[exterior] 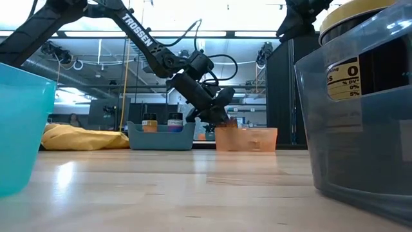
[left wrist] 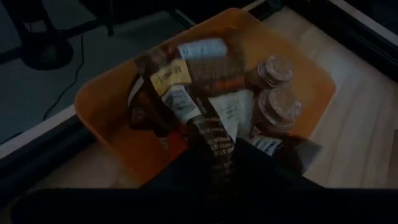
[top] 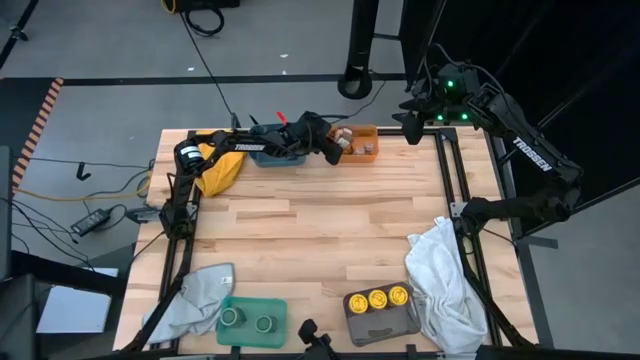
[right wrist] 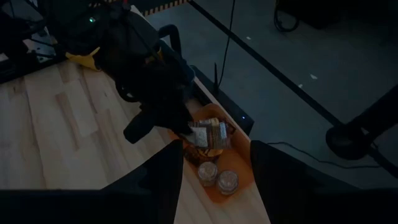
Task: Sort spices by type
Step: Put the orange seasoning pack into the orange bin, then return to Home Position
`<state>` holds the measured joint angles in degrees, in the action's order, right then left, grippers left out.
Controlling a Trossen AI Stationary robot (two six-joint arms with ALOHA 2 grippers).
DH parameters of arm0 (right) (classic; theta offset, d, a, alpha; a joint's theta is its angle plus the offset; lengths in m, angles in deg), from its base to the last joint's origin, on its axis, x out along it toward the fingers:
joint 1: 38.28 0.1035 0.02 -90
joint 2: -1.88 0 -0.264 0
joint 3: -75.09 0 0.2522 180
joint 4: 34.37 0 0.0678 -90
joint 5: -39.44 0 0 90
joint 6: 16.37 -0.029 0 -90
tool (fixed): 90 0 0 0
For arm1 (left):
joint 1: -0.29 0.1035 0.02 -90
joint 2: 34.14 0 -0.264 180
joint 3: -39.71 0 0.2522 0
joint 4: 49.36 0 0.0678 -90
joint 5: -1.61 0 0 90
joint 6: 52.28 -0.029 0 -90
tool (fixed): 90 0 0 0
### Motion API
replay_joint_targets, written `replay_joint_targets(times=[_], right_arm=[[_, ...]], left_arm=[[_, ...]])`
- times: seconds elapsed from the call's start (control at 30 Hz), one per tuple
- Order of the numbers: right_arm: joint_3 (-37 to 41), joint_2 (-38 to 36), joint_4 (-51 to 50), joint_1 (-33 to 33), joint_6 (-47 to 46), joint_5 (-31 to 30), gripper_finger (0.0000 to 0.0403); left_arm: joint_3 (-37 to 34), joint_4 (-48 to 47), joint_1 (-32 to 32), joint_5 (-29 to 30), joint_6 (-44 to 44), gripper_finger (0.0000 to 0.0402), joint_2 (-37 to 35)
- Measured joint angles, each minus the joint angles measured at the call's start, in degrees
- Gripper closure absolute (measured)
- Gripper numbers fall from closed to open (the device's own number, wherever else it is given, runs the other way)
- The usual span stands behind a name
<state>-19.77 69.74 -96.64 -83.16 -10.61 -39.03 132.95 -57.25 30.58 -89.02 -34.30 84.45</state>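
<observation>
My left gripper (top: 333, 150) reaches along the table's far edge into the orange bin (top: 366, 131) and is shut on a brown packet (left wrist: 210, 138). The bin also holds another brown packet (left wrist: 189, 65) and two jars with clear-grey lids (left wrist: 273, 71). From the right wrist view the packet (right wrist: 208, 133) sits at the left fingertips, over the bin's left part. My right gripper (right wrist: 217, 180) hovers open high up to the right of the bin. Three yellow-lidded jars (top: 378, 298) stand in a grey tray, two green-lidded ones (top: 248, 320) in a green tray, and dark-lidded ones (exterior: 161, 121) in a blue-grey bin. My left gripper pinches the brown packet by one end (left wrist: 214, 152) between its two fingers. The fingers slant down into the orange bin from the table's left. The packet's free end points away from the fingers toward the other packet. Whether it rests on the bin's contents cannot be told.
A yellow cloth (top: 220, 168) lies at the far left beside the blue-grey bin (top: 275, 152). A white cloth (top: 445, 285) lies at the near right and a grey cloth (top: 195, 292) at the near left. Bare wood spans the table's middle (top: 320, 230).
</observation>
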Motion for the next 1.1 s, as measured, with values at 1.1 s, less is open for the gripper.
replay_joint_targets(times=[1.1], right_arm=[[0.0, -9.53, 0.98, 0.13, 5.19, 4.68, 0.0208]], left_arm=[[23.5, -2.94, 0.14, -27.76, 4.07, 0.0236, -5.37]])
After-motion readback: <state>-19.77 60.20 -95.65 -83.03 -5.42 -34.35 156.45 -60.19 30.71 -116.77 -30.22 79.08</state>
